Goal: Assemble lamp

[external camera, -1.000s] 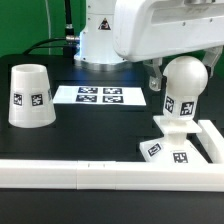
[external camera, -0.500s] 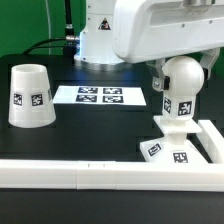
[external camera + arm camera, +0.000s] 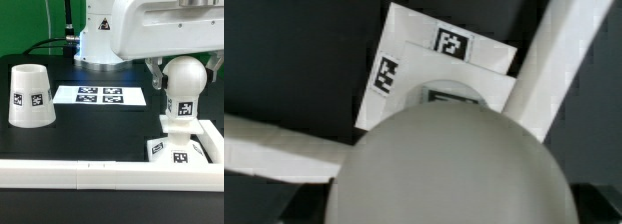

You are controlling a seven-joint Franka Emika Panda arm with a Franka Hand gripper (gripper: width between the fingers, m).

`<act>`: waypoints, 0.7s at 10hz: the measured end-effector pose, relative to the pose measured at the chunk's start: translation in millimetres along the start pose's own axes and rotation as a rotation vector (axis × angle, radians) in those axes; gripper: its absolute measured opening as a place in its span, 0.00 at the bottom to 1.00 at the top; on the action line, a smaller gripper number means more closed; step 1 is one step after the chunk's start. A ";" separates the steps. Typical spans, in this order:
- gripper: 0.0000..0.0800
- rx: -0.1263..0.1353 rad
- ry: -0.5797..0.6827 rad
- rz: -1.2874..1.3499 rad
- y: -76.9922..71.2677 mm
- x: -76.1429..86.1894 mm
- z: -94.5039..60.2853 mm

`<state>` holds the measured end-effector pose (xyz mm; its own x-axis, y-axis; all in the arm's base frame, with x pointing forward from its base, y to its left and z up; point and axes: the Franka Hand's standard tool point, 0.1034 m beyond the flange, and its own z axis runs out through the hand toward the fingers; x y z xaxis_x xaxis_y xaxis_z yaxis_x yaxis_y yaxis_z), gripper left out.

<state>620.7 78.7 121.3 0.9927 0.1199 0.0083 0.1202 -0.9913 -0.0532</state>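
The bulb (image 3: 184, 88) stands upright with its stem in the flat square base (image 3: 181, 152), at the exterior view's right, in the corner of the white rail. My gripper (image 3: 183, 78) is shut on the bulb's round head, with a dark finger (image 3: 156, 74) on each side. In the wrist view the bulb's head (image 3: 452, 165) fills the foreground, and the base (image 3: 429, 65) shows beyond it with its tags. The tapered shade (image 3: 30, 96) stands upright, apart, at the exterior view's left.
The marker board (image 3: 100, 96) lies flat behind the middle of the table. The long white rail (image 3: 90, 173) runs along the front and turns back at the right (image 3: 214, 140), right next to the base. The robot's base (image 3: 100, 40) stands at the back.
The bulb now stands upright. The bulb and the base have shifted slightly to the right.
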 end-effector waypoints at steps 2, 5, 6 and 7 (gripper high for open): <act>0.72 0.005 0.007 0.172 -3.9 1.5 0.4; 0.72 0.012 0.005 0.454 -4.9 1.6 0.1; 0.72 0.011 0.001 0.572 -7.1 1.0 0.4; 0.72 0.014 -0.002 0.666 -11.0 0.8 1.2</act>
<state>620.2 89.7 120.7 0.8550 -0.5177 -0.0323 -0.5187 -0.8529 -0.0595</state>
